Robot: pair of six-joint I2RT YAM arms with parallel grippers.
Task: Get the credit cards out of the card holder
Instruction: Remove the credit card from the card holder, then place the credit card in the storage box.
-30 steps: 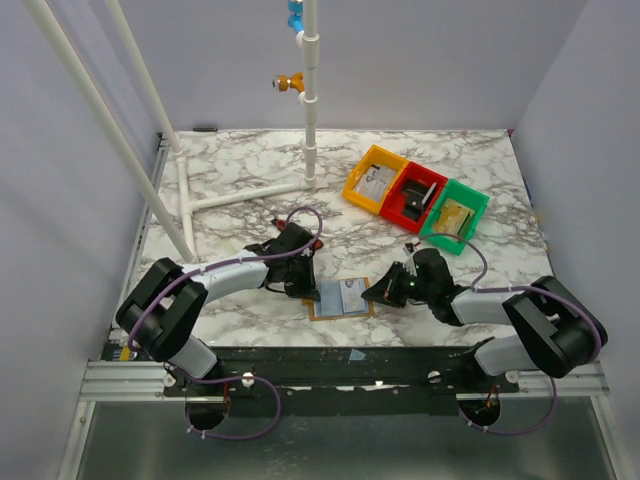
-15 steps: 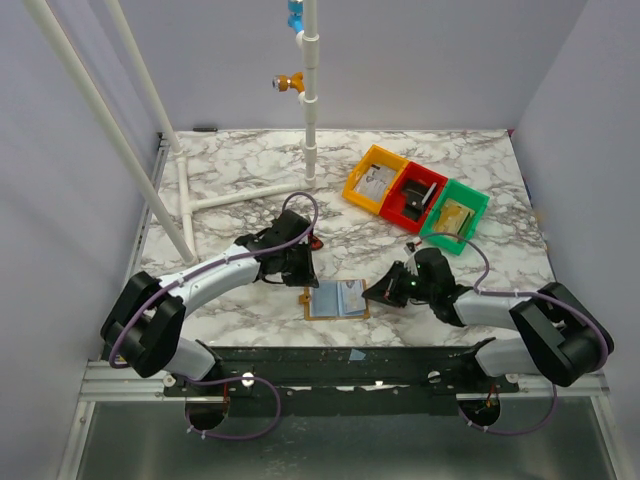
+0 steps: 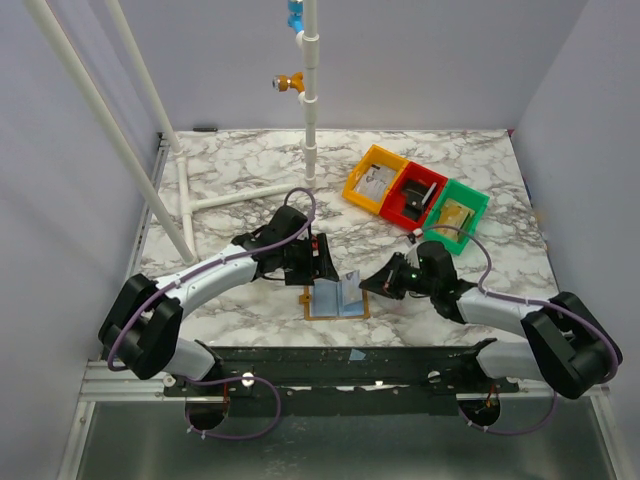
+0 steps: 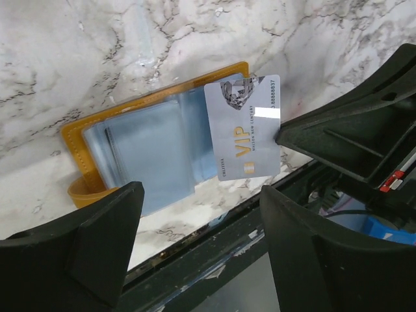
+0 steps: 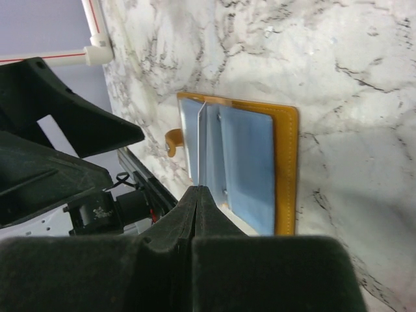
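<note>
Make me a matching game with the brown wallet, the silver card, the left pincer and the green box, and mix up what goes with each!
Things:
1. brown wallet
2. silver card
3. left pincer
4. green box

What goes with them:
A. spread apart, gripping nothing
B. beside the red box
C. lying unfolded on the marble table
D. pinched in the right pincer

Pairs: 1-C, 2-D, 3-A, 4-B

Glossy plastic credit card (image 4: 244, 127), smooth leather-like card holder (image 4: 146, 153), polished marble-patterned table (image 4: 65, 39).
</note>
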